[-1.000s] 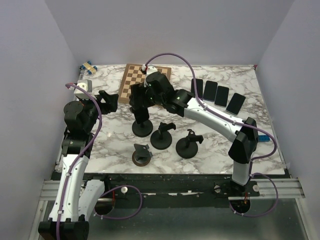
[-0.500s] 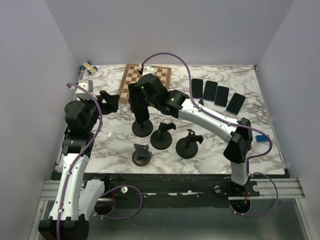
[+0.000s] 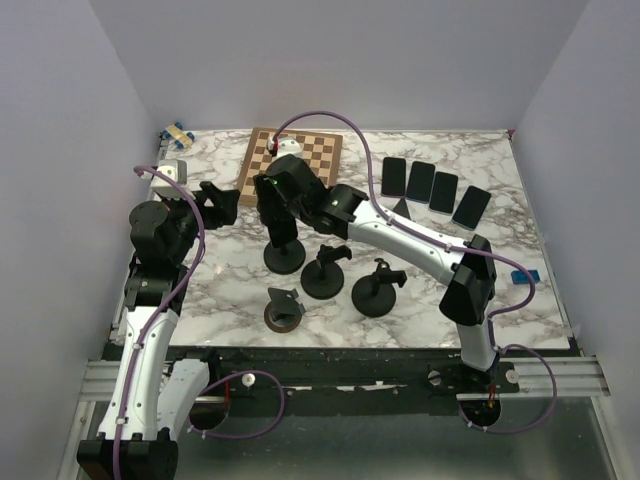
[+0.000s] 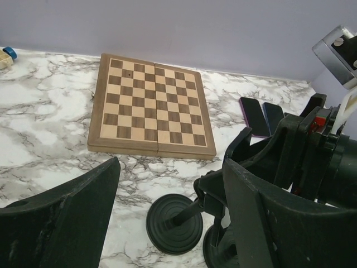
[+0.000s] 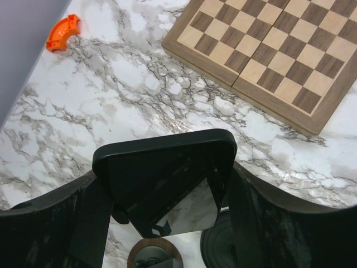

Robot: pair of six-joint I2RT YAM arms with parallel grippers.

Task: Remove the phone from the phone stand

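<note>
A black phone (image 5: pixel 162 162) with a glossy screen stands upright in the back-left phone stand (image 3: pixel 285 257). My right gripper (image 5: pixel 164 178) has one finger at each side edge of the phone. I cannot tell whether they touch it. In the top view the right gripper (image 3: pixel 272 200) covers the phone. My left gripper (image 3: pixel 220 200) is open and empty, left of that stand. In the left wrist view the left gripper (image 4: pixel 170 164) faces the stand's round base (image 4: pixel 174 223).
Three more stands are nearby (image 3: pixel 325 277), (image 3: pixel 375 292), one with a brown base (image 3: pixel 283 312). A chessboard (image 3: pixel 292 158) lies behind. Several phones (image 3: pixel 430 188) lie flat at back right. An orange curved piece (image 5: pixel 62 32) lies at the table's left side.
My right gripper has barely moved over the back-left stand, its fingers on either side of the phone. The left arm has not moved.
</note>
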